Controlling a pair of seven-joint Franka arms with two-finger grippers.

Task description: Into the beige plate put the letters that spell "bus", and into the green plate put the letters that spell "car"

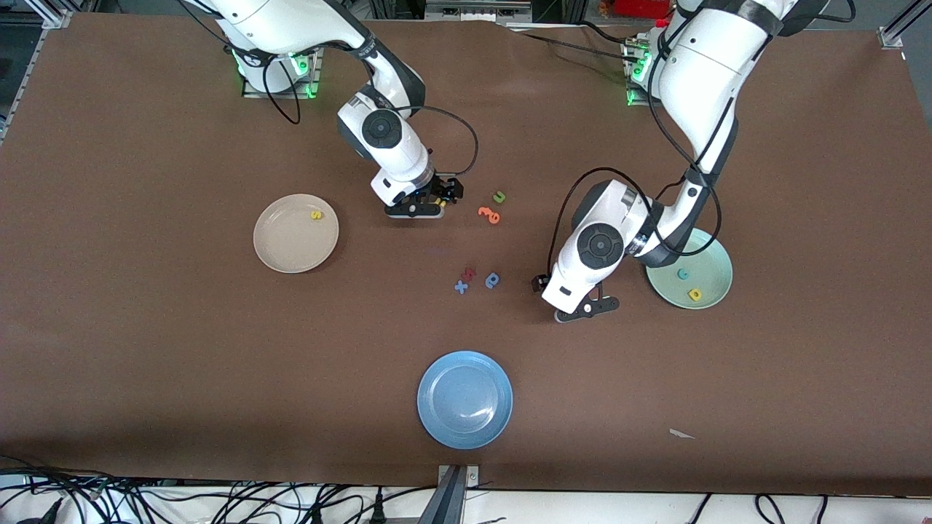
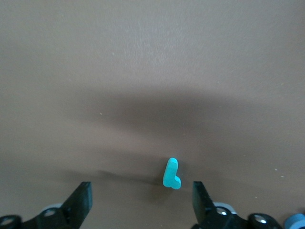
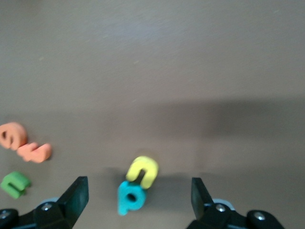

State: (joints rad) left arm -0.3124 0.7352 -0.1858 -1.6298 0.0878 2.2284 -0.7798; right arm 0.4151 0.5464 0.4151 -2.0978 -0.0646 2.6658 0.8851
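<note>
Clearly both arms are lining up picks. The left gripper, fingers apart, hangs low over the teal "r" beside the green plate, which holds the "c" and "a"; it should centre, then pinch the thin stem. The right gripper, also spread, hovers over the touching yellow "u" and teal "b"; take one cleanly for the beige plate, where the "s" lies.

Open right hand over touching yellow letter and teal letter.
</note>
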